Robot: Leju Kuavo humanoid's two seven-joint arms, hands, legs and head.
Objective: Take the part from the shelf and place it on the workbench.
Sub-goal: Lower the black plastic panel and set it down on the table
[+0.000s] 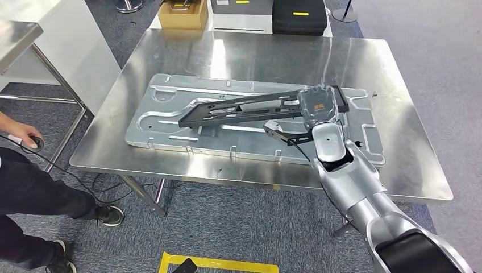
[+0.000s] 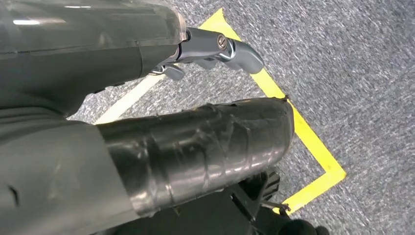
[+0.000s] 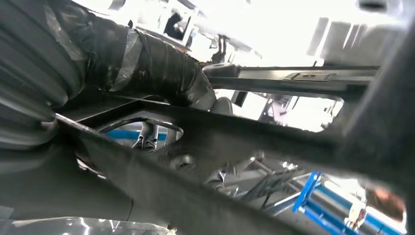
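Right hand (image 1: 318, 105) is gripping the long black part (image 1: 239, 109) at its right end, fingers wrapped around it. The part is held up above the stamped metal panel (image 1: 170, 122) on the steel workbench (image 1: 398, 74), running from centre-left toward the right. Left hand (image 2: 161, 147) is hanging over grey carpet beside yellow floor tape (image 2: 313, 142); its finger state cannot be told. A person (image 1: 23, 170) is standing near left.
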